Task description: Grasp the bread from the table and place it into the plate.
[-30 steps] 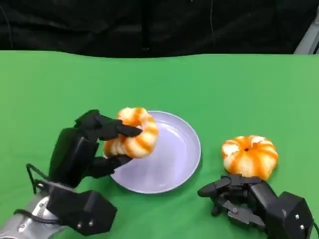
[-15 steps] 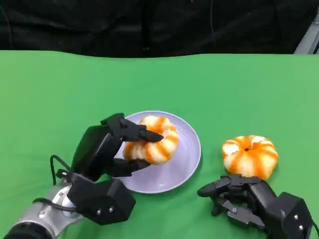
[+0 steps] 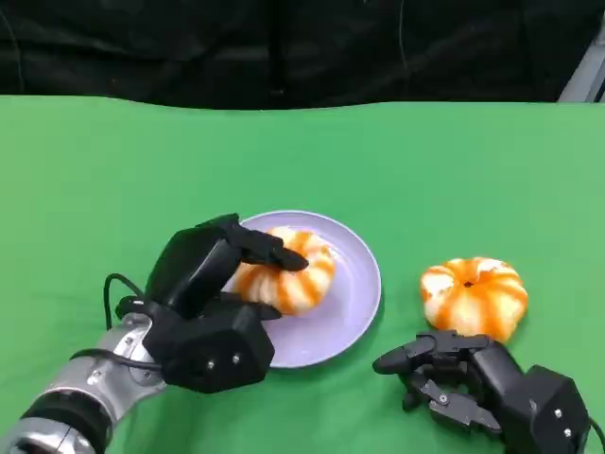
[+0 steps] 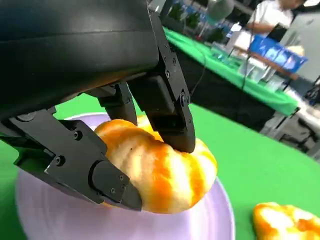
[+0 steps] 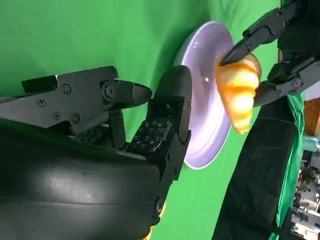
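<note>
1. Between the left hand's fingers sits the bread, clamped, over the lavender plate.
2. Right hand rests on the green table, fingers apart, holding nothing.
3. Second bread lies just beyond that hand.

green cloth table, black backdrop behind, further green tables beyond

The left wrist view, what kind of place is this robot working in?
Probably a robotics lab or data-collection room. The table is draped in plain green cloth against a black backdrop, other green-covered tables stand behind with a person beside them, and the bread looks like a prop.
</note>
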